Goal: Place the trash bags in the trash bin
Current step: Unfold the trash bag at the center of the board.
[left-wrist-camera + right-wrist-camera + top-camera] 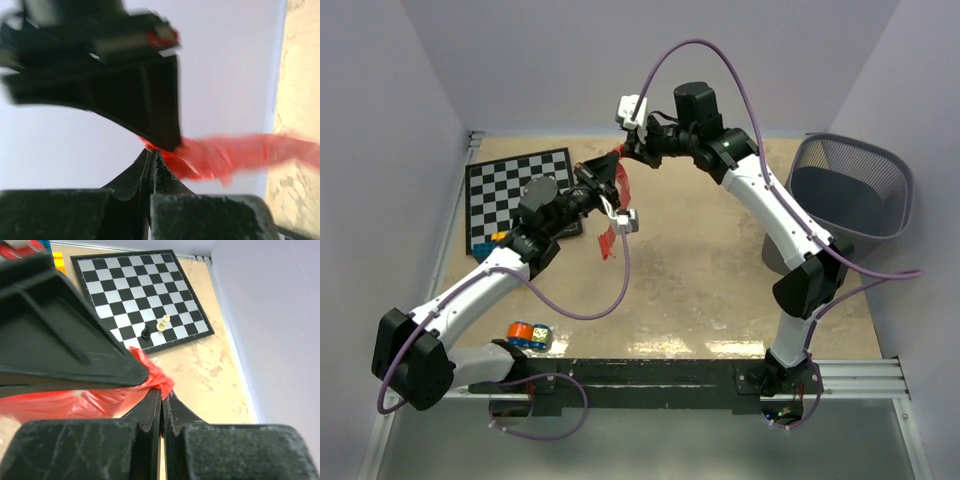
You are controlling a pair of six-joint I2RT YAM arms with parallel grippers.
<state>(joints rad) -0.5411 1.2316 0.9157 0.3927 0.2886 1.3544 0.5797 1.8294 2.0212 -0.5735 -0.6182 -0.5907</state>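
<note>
Our left gripper [604, 192] is clamped on the bag [610, 240], which hangs in the air above the table [700, 290]. Our right gripper [626, 152] pinches its upper edge. We judge this to be mid-carry. Next we must swing right to the bin [865, 150], which is well apart. The tabletop is mottled beige and the walls are pale.

chessboard [510, 195] far left — trash bin [850, 190] far right (trash bag [622, 182] between them).

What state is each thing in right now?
left gripper: shut on trash bag.
right gripper: shut on trash bag.
trash bag: held in the air, bunched, pinched by both grippers.
trash bin: standing far right, no bag in it.
chessboard: lying flat; black piece and white piece upright.
</note>
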